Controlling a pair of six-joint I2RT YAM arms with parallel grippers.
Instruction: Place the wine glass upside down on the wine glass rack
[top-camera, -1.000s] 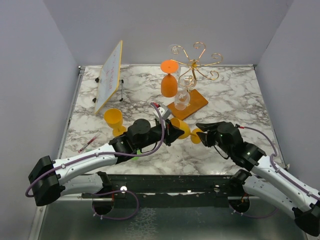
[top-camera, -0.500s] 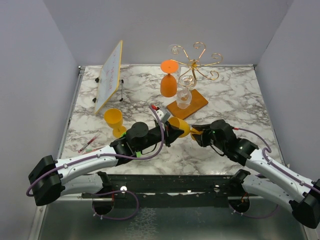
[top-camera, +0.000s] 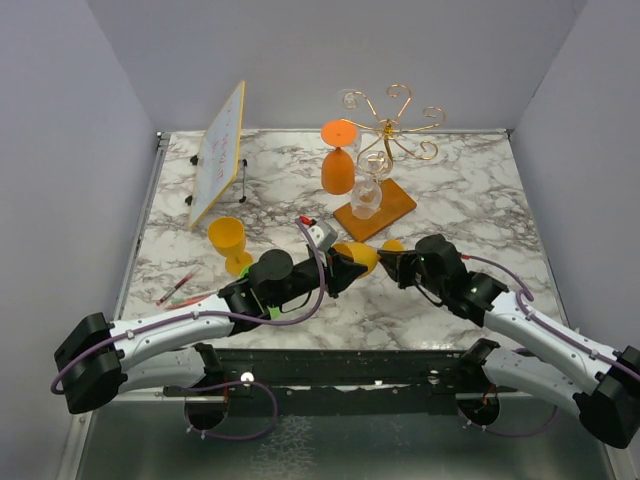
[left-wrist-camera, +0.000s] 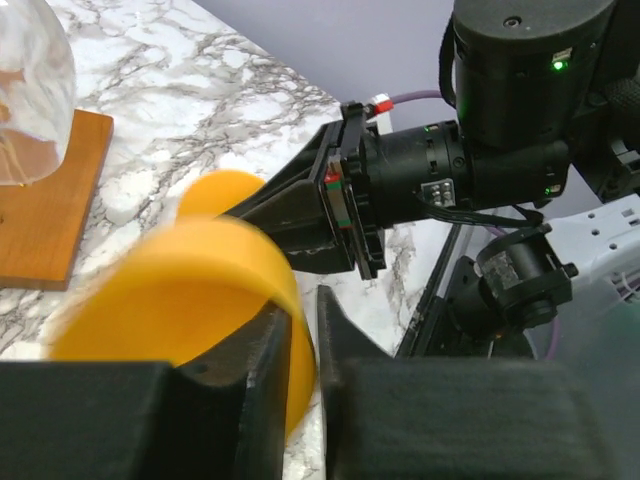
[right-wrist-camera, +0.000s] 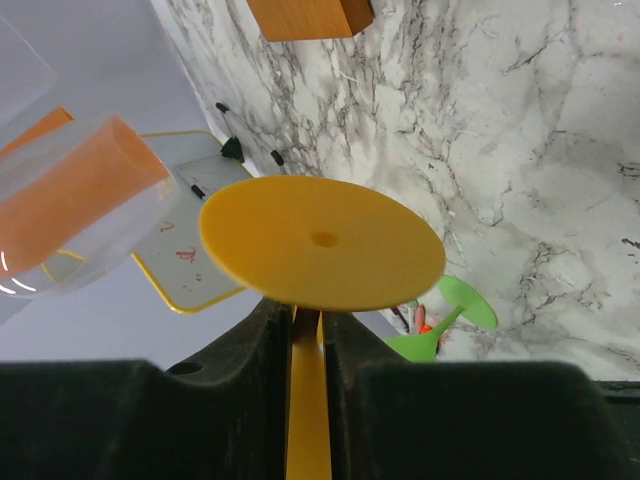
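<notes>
The yellow wine glass (top-camera: 357, 255) is held on its side well above the front middle of the desk (top-camera: 470, 195), between the two arms and just in front of the wine glass rack (top-camera: 391, 124). The left fingers (left-wrist-camera: 265, 360) are pinched together on the rim of its bowl. The right fingers (right-wrist-camera: 235, 345) are clamped on its stem just behind the round foot. The rack stands at the back on a wooden base. An orange glass (top-camera: 338, 165) hangs upside down on its left side, and a clear glass (top-camera: 366, 195) hangs over the base. A second yellow glass (top-camera: 228, 240) stands upright to the left. Behind it is a tilted whiteboard (top-camera: 218, 155). A red pen (top-camera: 175, 291) lies near the left edge.
</notes>
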